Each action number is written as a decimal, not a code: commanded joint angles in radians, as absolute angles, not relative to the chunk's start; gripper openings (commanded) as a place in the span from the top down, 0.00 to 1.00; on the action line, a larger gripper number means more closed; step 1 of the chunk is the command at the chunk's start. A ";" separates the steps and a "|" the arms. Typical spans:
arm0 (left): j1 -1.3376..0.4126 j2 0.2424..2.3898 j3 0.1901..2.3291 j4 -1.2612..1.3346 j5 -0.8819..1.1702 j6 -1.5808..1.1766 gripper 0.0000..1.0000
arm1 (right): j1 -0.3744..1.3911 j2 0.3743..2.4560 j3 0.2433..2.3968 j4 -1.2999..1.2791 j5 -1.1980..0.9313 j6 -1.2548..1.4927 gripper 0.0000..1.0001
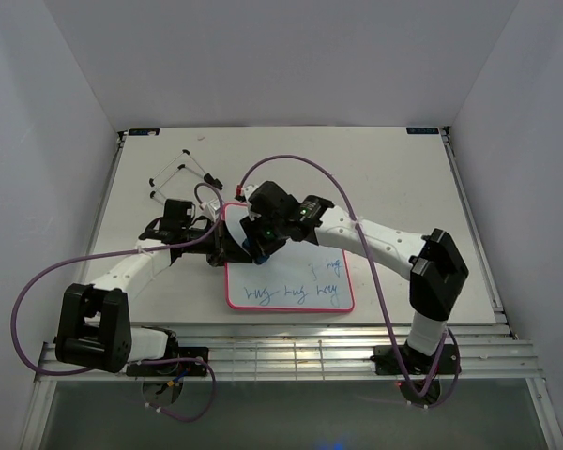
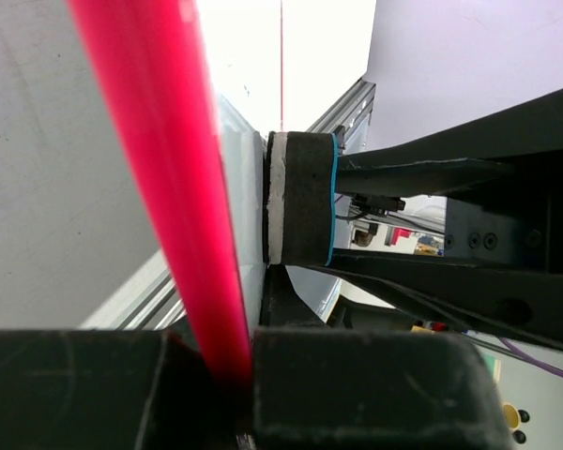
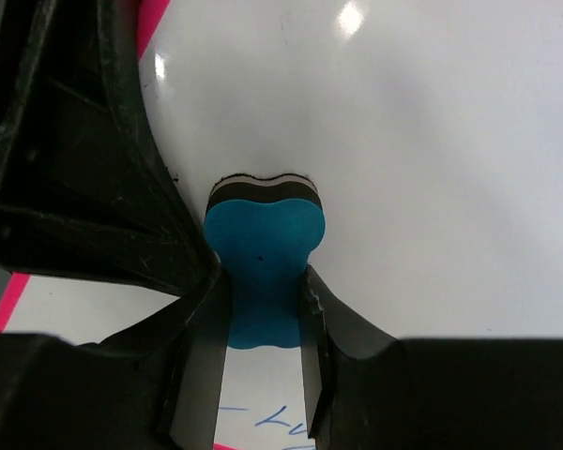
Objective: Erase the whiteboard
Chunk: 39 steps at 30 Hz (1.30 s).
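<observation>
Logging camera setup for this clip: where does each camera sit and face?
Top external: above and behind the bases, looking down on the table; left arm and right arm both show, meeting at the whiteboard.
Left wrist: on the left arm, looking along the whiteboard's pink rim, clamped in its own jaws.
Right wrist: on the right arm, looking down at the board face past its own jaws, shut on the blue eraser.
Shared: both wrist views show the eraser against the board.
</observation>
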State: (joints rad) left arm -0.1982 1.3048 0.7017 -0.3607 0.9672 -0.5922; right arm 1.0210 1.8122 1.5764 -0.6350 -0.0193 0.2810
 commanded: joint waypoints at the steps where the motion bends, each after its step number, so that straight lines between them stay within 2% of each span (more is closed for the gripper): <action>1: -0.219 1.250 0.724 -0.271 0.767 -0.459 1.00 | 1.005 1.790 1.383 -0.608 -0.058 0.278 0.88; 7: -0.203 1.216 0.726 -0.284 0.697 -0.465 1.00 | 0.789 1.577 0.865 -0.438 -0.123 0.285 0.88; 12: -0.173 1.210 0.721 -0.278 0.686 -0.483 1.00 | 0.515 1.496 0.661 -0.407 -0.152 0.236 0.87; 17: -0.166 1.230 0.718 -0.267 0.729 -0.485 1.00 | 0.531 1.552 0.733 -0.405 -0.218 0.227 0.88; 24: -0.166 1.236 0.716 -0.268 0.732 -0.479 1.00 | 0.804 1.525 0.886 -0.344 -0.337 0.287 0.88; 30: -0.166 1.238 0.716 -0.272 0.721 -0.479 1.00 | 0.946 1.489 0.877 -0.230 -0.453 0.350 0.87; 34: -0.166 1.239 0.716 -0.272 0.721 -0.479 1.00 | 0.905 1.519 0.855 -0.330 -0.269 0.331 0.88; 39: -0.164 1.244 0.718 -0.273 0.735 -0.472 1.00 | 0.685 1.542 0.801 -0.400 -0.192 0.281 0.87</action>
State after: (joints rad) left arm -0.1478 1.2675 0.6998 -0.4011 0.9421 -0.6075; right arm 0.7979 1.4532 0.8951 -0.2539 -0.2901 0.3126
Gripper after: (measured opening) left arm 0.124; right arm 0.368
